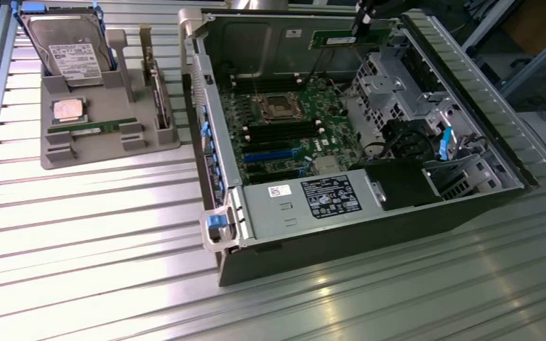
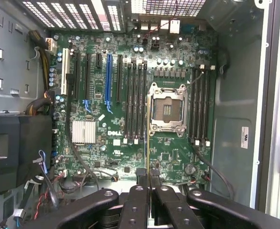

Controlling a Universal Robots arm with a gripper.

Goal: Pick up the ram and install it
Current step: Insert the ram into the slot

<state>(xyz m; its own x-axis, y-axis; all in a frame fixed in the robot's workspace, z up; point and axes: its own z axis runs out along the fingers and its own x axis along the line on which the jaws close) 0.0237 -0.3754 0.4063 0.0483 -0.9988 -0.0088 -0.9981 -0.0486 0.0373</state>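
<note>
My gripper [image 1: 360,28] hangs over the far end of the open computer case [image 1: 443,206], shut on the ram [image 1: 347,39], a long green stick held level above the motherboard [image 1: 287,135]. In the wrist view the ram [image 2: 147,152] shows edge-on as a thin line between my black fingers [image 2: 139,179], with the gripper [image 2: 148,174] above the board. It hangs over the area between the black memory slots [image 2: 135,100] and the empty CPU socket [image 2: 167,109]. A second ram stick [image 1: 93,128] lies in the grey tray [image 1: 111,149].
The grey tray on the exterior view's left also holds a hard drive [image 1: 69,50] and a silver CPU chip [image 1: 68,109]. More memory slots [image 2: 200,105] sit on the other side of the socket. A silver heatsink [image 2: 83,132], cables and the case walls surround the board.
</note>
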